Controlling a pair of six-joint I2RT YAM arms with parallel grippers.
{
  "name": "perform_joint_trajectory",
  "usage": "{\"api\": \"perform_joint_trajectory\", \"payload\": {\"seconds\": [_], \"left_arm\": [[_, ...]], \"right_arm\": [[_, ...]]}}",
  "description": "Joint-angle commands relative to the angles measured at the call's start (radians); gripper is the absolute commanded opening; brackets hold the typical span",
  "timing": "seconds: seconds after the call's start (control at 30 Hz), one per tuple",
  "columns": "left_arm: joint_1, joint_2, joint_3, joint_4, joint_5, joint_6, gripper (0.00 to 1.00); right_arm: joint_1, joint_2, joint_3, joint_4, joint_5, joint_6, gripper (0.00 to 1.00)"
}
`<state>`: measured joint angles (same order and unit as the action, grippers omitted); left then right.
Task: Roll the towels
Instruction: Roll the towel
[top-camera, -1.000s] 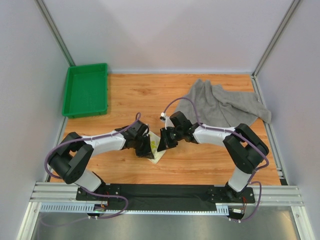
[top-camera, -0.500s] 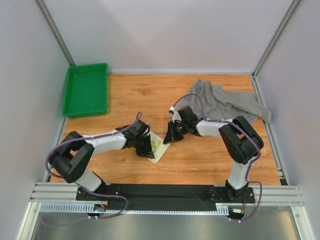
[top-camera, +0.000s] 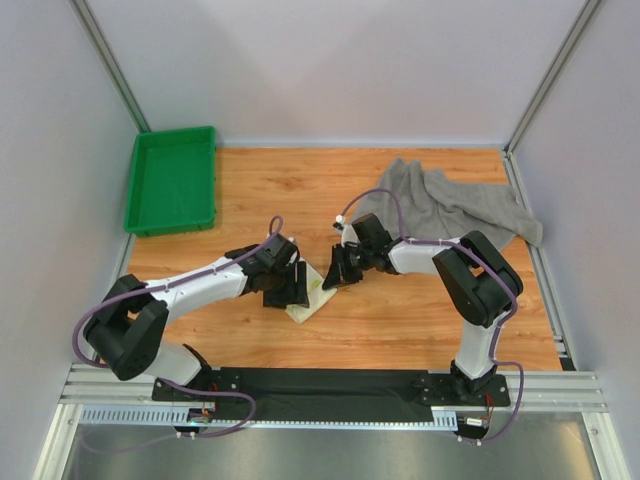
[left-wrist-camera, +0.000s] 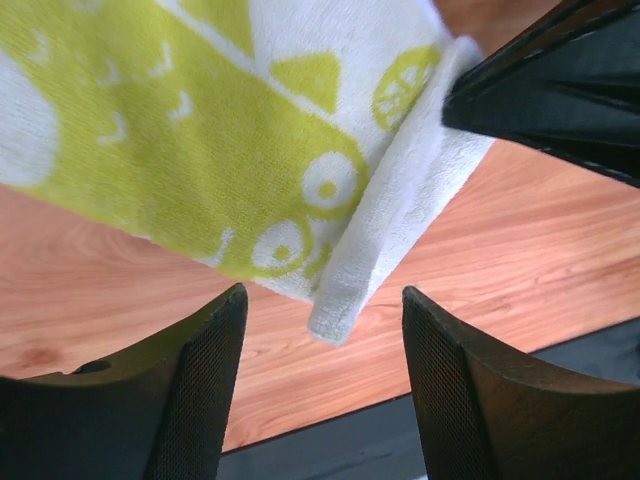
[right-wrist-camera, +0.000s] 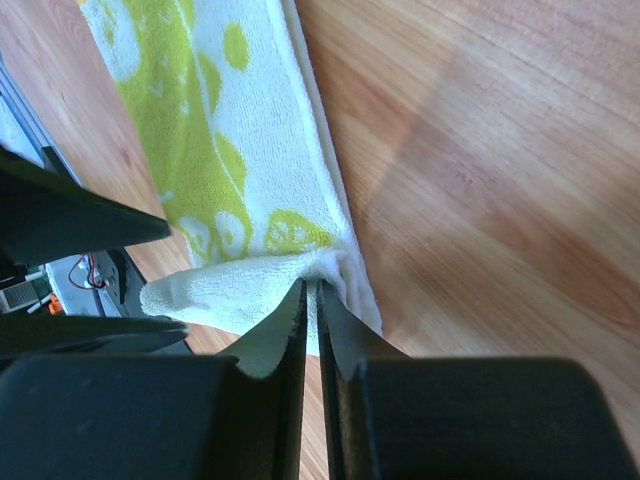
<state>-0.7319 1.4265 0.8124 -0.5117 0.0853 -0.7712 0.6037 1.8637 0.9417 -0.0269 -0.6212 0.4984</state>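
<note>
the left gripper (left-wrist-camera: 320, 300) stands open just above the printed towel (left-wrist-camera: 200, 150), whose folded edge the right gripper (right-wrist-camera: 310, 292) pinches, jaws nearly closed; the grey towel (top-camera: 450, 205) lies crumpled beyond it on the wooden table (top-camera: 260, 190)

a robotics lab test cell: aluminium frame posts (top-camera: 112, 68), plain white panels (top-camera: 340, 70), a wooden tabletop (top-camera: 270, 180).

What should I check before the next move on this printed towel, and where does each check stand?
1. Right gripper shut on the folded edge of the printed towel: ok.
2. Left gripper open, holding nothing: ok.
3. Printed towel rolled: not ok, mostly flat.
4. Grey towel rolled: not ok, crumpled at the far right.
5. Firmness of the right pinch: cannot tell.
</note>
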Motion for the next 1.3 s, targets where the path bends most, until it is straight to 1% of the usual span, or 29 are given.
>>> {"api": "perform_joint_trajectory", "payload": {"seconds": [0.0, 0.03, 0.07, 0.1, 0.13, 0.17, 0.2, 0.23, 0.27, 0.37, 0.43, 0.53, 0.7, 0.8, 1.1, 1.13, 1.23, 1.27], "left_arm": [[-0.064, -0.058, 0.108, -0.152, -0.221, 0.062, 0.7], [-0.102, -0.061, 0.152, -0.174, -0.255, 0.069, 0.68], [-0.122, -0.069, 0.175, -0.204, -0.321, 0.088, 0.65], [-0.17, -0.072, 0.21, -0.217, -0.353, 0.098, 0.64], [-0.191, -0.074, 0.224, -0.217, -0.376, 0.114, 0.6], [-0.214, -0.081, 0.234, -0.205, -0.401, 0.156, 0.53], [-0.25, -0.083, 0.244, -0.186, -0.4, 0.179, 0.49], [-0.261, -0.08, 0.245, -0.145, -0.388, 0.197, 0.45], [-0.267, -0.069, 0.242, -0.124, -0.334, 0.214, 0.43], [-0.27, -0.011, 0.238, -0.091, -0.269, 0.228, 0.41], [-0.27, 0.018, 0.229, -0.097, -0.277, 0.205, 0.4], [-0.27, 0.045, 0.193, -0.074, -0.289, 0.179, 0.4], [-0.27, 0.072, 0.148, -0.056, -0.308, 0.173, 0.48], [-0.27, 0.098, 0.139, -0.067, -0.306, 0.178, 0.49], [-0.27, 0.092, 0.051, -0.03, -0.294, 0.156, 0.55], [-0.27, 0.091, 0.045, -0.028, -0.289, 0.156, 0.6], [-0.27, 0.081, 0.013, -0.019, -0.279, 0.148, 0.67], [-0.27, 0.077, -0.007, -0.017, -0.277, 0.147, 0.67]], "right_arm": [[0.016, 0.012, -0.003, -0.004, 0.054, -0.038, 0.09], [0.019, 0.012, 0.002, -0.01, 0.06, -0.041, 0.09], [0.021, 0.012, 0.005, -0.011, 0.063, -0.041, 0.09], [0.027, 0.014, 0.006, -0.019, 0.063, -0.041, 0.09], [0.028, 0.015, 0.014, -0.024, 0.067, -0.046, 0.08], [0.031, 0.015, 0.016, -0.027, 0.072, -0.047, 0.08], [0.034, 0.018, 0.019, -0.033, 0.072, -0.047, 0.08], [0.037, 0.02, 0.022, -0.034, 0.072, -0.05, 0.08], [0.038, 0.022, 0.023, -0.036, 0.074, -0.05, 0.08], [0.038, 0.025, 0.029, -0.042, 0.074, -0.054, 0.08], [0.039, 0.028, 0.034, -0.05, 0.077, -0.055, 0.08], [0.038, 0.038, 0.048, -0.065, 0.072, -0.06, 0.08], [0.039, 0.043, 0.051, -0.079, 0.077, -0.066, 0.07], [0.039, 0.054, 0.055, -0.082, 0.077, -0.064, 0.07], [0.039, 0.078, 0.072, -0.09, 0.077, -0.066, 0.06], [0.038, 0.081, 0.077, -0.09, 0.077, -0.066, 0.06], [0.039, 0.091, 0.088, -0.096, 0.077, -0.066, 0.06], [0.039, 0.092, 0.091, -0.097, 0.077, -0.066, 0.06]]}}
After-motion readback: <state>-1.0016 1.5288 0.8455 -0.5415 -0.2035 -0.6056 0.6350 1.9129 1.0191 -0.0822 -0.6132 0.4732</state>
